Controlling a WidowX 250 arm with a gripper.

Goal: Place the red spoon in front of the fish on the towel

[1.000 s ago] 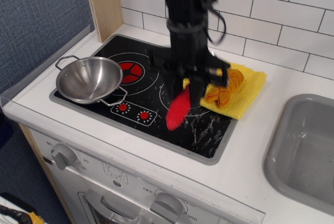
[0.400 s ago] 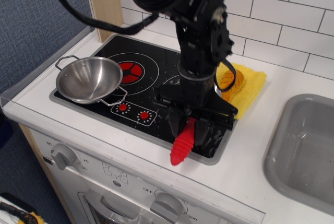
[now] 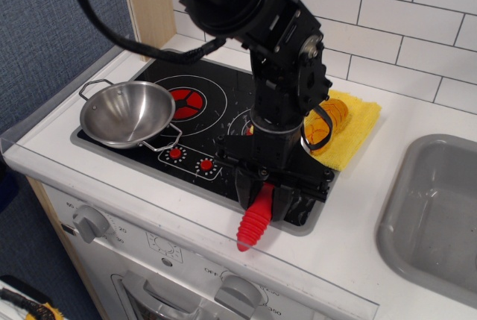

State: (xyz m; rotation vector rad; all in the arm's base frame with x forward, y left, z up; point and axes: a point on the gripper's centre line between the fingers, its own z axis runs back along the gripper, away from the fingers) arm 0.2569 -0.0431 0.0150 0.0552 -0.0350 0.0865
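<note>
Gripper (image 3: 265,202) sits low over the near right corner of the black hob (image 3: 201,122), its two dark fingers closed on the upper end of the red spoon (image 3: 253,219). We see only the ribbed red handle: it slants down and toward the near left, its free end reaching past the hob's near edge and over the white counter (image 3: 350,223). We cannot tell whether that tip touches the counter. The spoon's metal bowl is hidden within the gripper.

The towel (image 3: 350,127) lies at the far right corner of the hob, yellow, partly on the hob and partly on the counter. The fish (image 3: 325,122) rests on the towel, orange, its left part covered by the arm (image 3: 279,59). The spoon is nearer to us than the towel and apart from it; we see no contact between spoon and cloth or fish.

A steel pan (image 3: 127,113) stands on the left side of the hob, well apart from the gripper. A grey sink (image 3: 436,208) lies at the right edge of the view. White tiles (image 3: 417,29) back the counter.
</note>
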